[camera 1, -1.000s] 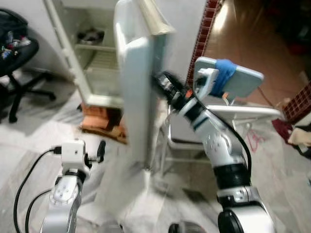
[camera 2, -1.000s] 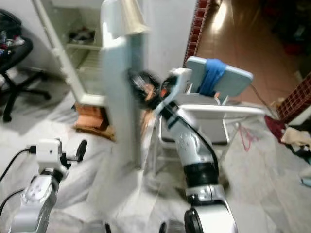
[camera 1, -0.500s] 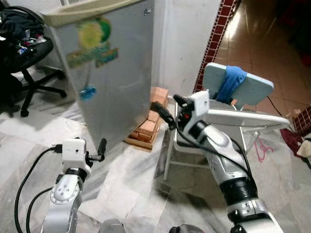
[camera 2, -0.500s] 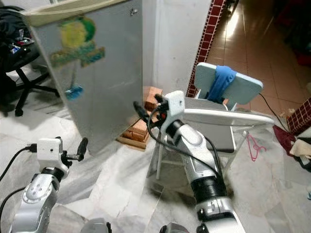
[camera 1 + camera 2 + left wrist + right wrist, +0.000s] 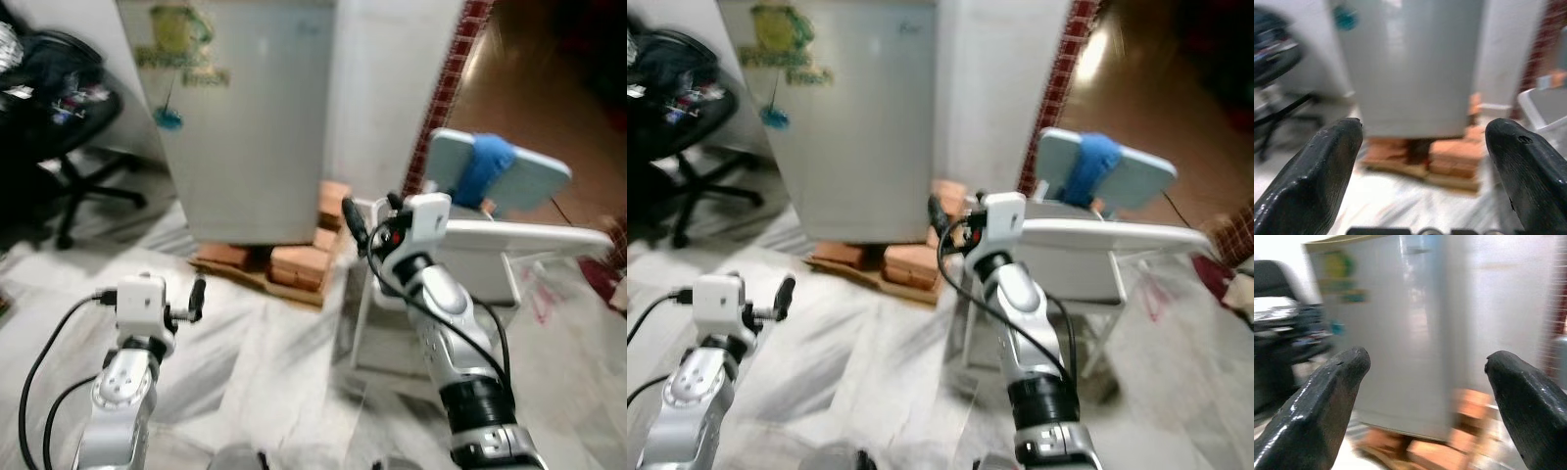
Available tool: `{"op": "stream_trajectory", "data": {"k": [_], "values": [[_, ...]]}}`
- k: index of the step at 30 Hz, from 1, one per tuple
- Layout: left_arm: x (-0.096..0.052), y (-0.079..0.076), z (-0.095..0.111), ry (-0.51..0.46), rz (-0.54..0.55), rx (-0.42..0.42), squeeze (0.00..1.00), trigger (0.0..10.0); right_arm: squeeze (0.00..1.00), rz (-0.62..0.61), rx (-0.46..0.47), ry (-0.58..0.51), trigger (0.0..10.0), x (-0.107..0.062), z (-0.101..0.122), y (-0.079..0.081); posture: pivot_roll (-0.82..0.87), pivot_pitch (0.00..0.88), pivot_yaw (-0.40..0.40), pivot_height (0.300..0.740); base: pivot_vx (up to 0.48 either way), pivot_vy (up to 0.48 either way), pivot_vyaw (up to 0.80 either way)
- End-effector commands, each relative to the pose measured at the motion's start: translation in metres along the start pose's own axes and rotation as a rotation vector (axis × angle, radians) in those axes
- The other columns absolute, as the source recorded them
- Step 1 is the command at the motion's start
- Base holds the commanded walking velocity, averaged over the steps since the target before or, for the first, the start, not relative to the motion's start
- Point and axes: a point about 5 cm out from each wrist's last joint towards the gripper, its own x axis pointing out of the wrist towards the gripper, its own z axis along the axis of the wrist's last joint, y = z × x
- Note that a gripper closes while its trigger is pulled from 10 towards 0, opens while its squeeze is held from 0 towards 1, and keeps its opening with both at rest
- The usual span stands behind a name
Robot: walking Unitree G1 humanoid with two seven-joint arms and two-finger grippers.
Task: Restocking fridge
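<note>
Grey fridge stands dead ahead with its door shut, propped on bricks, tall axis upright, stickers on the door front. Right gripper is raised and pointing at the fridge's lower right corner, near but apart from it; fingers spread, holding nothing. Left gripper sits lower and well short of the door, also spread and empty per its wrist view. Right arm is the nearer one. Obstacles: white chair just beside the right arm, office chair off to the left. Floor between robot and fridge looks open. Views are blurred, so door edge detail can't be read.
</note>
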Motion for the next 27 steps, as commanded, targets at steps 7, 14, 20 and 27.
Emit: {"op": "stream_trajectory", "data": {"k": [7, 14, 20, 27], "values": [[0.003, 0.004, -0.001, -0.01, 0.023, -0.005, 0.0, 10.0, 0.0, -0.027, 0.037, 0.013, 10.0, -0.002, -0.006, 0.003, 0.11, 0.0, -0.012, 0.74, 0.0, 0.48, -0.8], [0.004, 0.002, 0.003, -0.045, 0.03, -0.021, 0.0, 10.0, 0.0, -0.024, 0.058, 0.02, 10.0, -0.005, -0.009, 0.004, 0.1, 0.0, -0.009, 0.74, 0.0, 0.48, -0.07], [0.0, 0.001, 0.01, -0.077, 0.024, 0.011, 0.0, 10.0, 0.0, -0.078, -0.037, 0.042, 10.0, -0.025, -0.011, -0.017, 0.08, 0.0, -0.013, 0.74, 0.0, 0.48, 0.0], [-0.005, 0.028, 0.004, -0.05, 0.099, 0.024, 0.0, 10.0, 0.0, -0.237, -0.158, 0.098, 10.0, -0.053, -0.018, -0.044, 0.07, 0.0, -0.012, 0.74, 0.0, 0.48, 0.0]]}}
